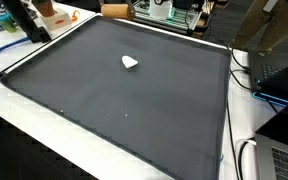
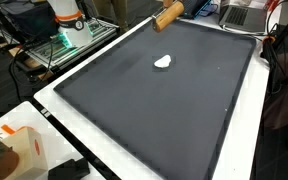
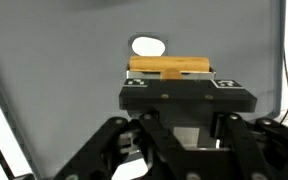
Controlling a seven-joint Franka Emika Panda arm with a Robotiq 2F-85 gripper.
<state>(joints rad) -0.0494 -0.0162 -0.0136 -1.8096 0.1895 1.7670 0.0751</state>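
1. The hand [image 3: 174, 72] is closed on a wooden roller [image 3: 169, 66]. In the wrist view the roller lies crosswise beyond the two fingers, with its long side level.
2. The roller is tan, with a slightly darker band along its lower edge, and its ends sit in a metal frame.
3. In both exterior views the wooden roller [image 1: 114, 10] [image 2: 167, 14] shows at the very top of the picture, by the far rim of the grey mat [image 1: 134, 110]. The hand around it cannot be made out there, nor whether the roller touches the mat.
4. A small white lump [image 1: 130, 62] lies on the mat, apart from the roller, in the far half of the mat.
5. In the wrist view the white lump [image 3: 148, 45] sits just beyond the roller, a little to the left of its middle, and is partly hidden by the roller's upper edge.
6. The mat covers most of a white desk [image 1: 24, 110], which shows as a pale border around it.
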